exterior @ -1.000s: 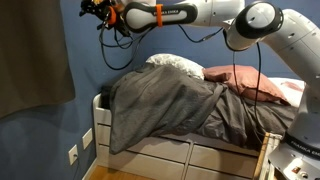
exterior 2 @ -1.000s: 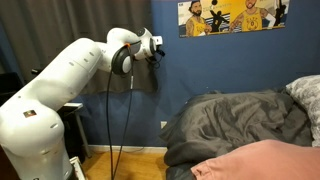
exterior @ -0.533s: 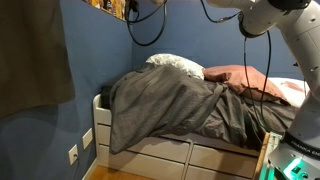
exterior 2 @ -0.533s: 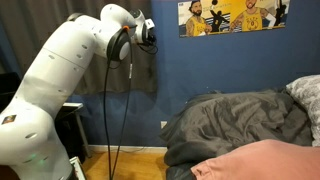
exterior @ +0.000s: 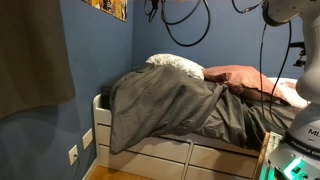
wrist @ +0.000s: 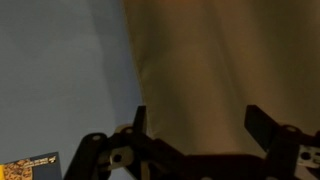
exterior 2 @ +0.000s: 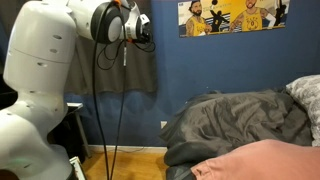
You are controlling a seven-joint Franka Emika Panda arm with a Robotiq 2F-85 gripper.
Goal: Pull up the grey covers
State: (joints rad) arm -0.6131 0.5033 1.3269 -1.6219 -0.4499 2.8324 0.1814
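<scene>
**Claw raised clear of the bed, covers low and to one side**

Exterior view, bed seen along its long edge: the covers (exterior: 170, 105) are rumpled across the bed (exterior: 150, 152) and spill over its near long edge and left corner. A pale pillow (exterior: 176, 64) and a pink pillow (exterior: 240, 76) lie beyond them, toward the far edge. The claw is not shown here; only cables (exterior: 185, 20) hang at the top.

Exterior view, arm in the foreground: the claw (exterior 2: 143, 28) is seen high against the wall (exterior 2: 200, 70), in front of a dark curtain (exterior 2: 140, 70). The covers (exterior 2: 240, 120) lie well apart from it, below and to the right, heaped at the bed's open edge. The coming move is judged to turn on this offset: a long descent to the hanging hem, then a pull along the bed's length.

Wrist view: the fingers (wrist: 262, 125) are spread, with nothing held between them. Only wall, a poster corner and a tan cloth (wrist: 220, 50) are shown, and no covers. The released state is settled here alone; the offset is settled only by the exterior view.
</scene>
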